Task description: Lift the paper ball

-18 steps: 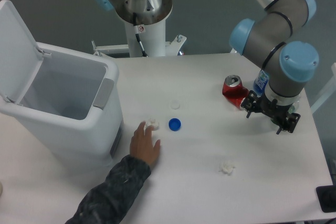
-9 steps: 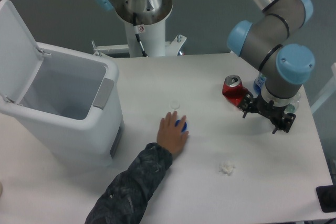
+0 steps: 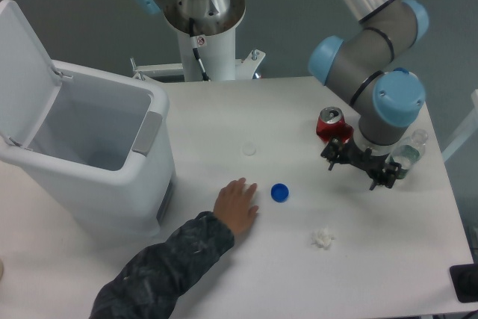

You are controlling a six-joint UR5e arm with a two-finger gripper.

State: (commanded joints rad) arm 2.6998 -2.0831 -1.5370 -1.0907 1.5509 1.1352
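The paper ball (image 3: 323, 238) is a small pure-white lumpy wad lying alone on the white table at the front right. My gripper (image 3: 358, 170) hangs above the table behind and to the right of it, next to the red can. Its fingers stand apart with nothing between them, so it is open and empty. A clear stretch of table separates it from the ball.
A person's hand and dark sleeve (image 3: 237, 205) lie on the table left of a blue bottle cap (image 3: 280, 193). A flat white disc (image 3: 249, 150) lies further back. A red can (image 3: 331, 123) and a clear bottle (image 3: 409, 152) flank the gripper. An open white bin (image 3: 97, 156) stands at the left.
My gripper moved left, toward the red can. The person's hand slid the blue cap to the right, then drew back. The small wad that lay by the hand no longer shows.
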